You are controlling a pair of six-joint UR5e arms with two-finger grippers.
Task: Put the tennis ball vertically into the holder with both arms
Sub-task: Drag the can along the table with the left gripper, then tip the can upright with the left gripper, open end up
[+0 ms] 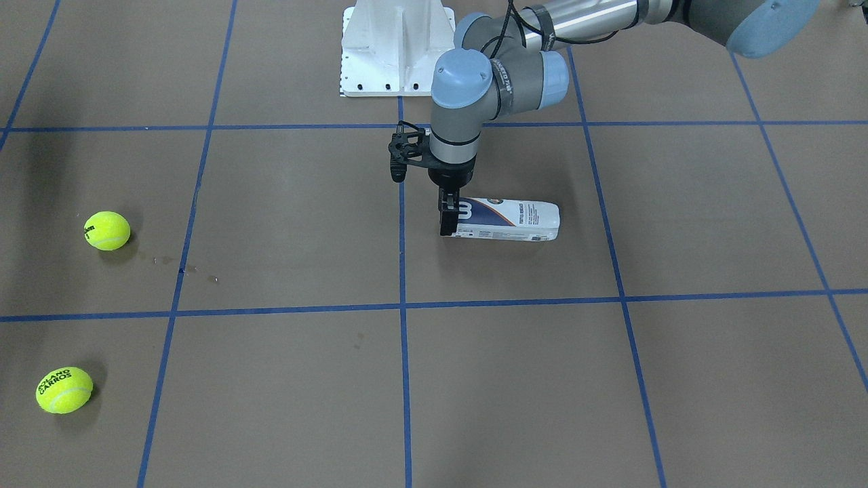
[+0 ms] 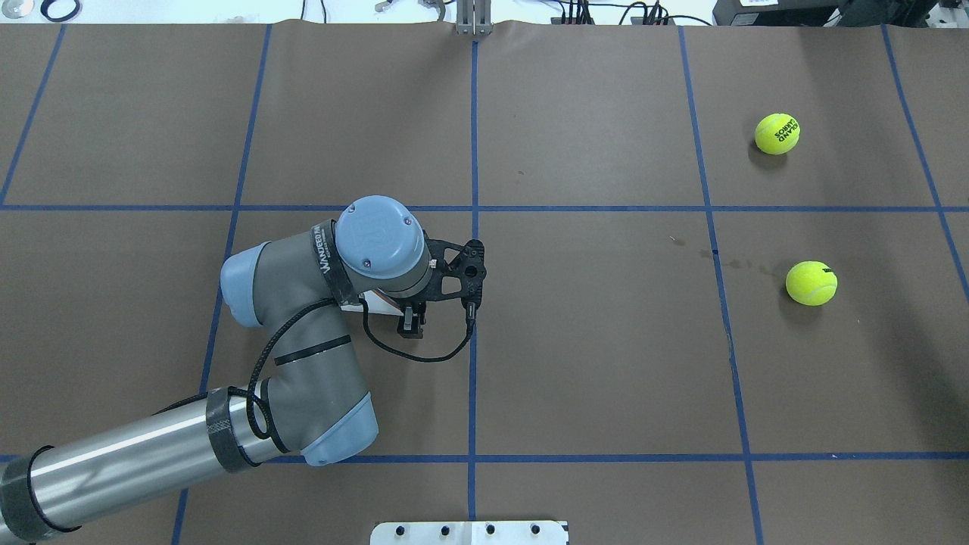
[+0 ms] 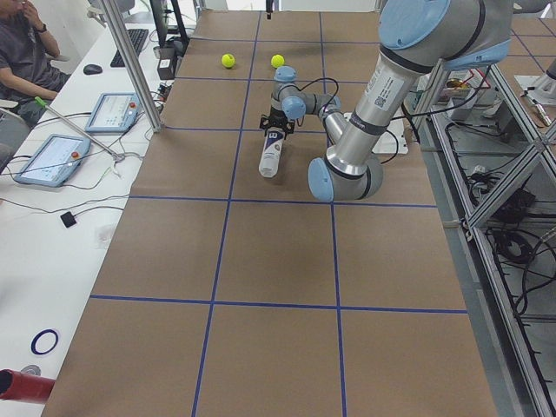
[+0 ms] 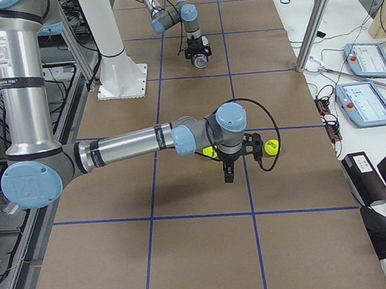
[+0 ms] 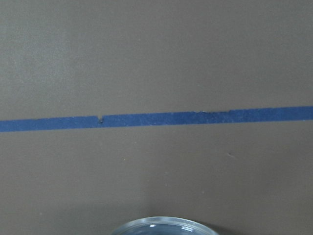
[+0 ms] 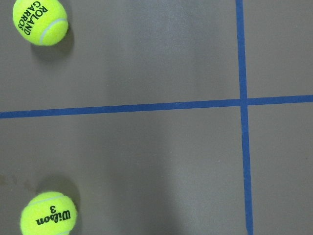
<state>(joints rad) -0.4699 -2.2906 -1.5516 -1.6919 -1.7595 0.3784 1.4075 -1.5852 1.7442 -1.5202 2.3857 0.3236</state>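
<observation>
The holder (image 1: 508, 220) lies on its side on the table, a clear tube with a white and navy label. My left gripper (image 1: 447, 218) points straight down over its open end, with fingers on either side of the tube and only starting to close. The wrist hides most of the holder in the overhead view. The left wrist view shows only the tube's rim (image 5: 164, 226). Two yellow tennis balls (image 1: 107, 230) (image 1: 64, 390) lie far off on my right. My right gripper (image 4: 228, 175) hovers above the table beside them; it is open. Both balls (image 6: 40, 22) (image 6: 48, 218) show in the right wrist view.
The white pedestal (image 1: 397, 47) stands at the robot's edge of the table. Blue tape lines (image 1: 403, 305) grid the brown table. An operator (image 3: 26, 52) sits at a side desk with tablets, beyond the table's far edge.
</observation>
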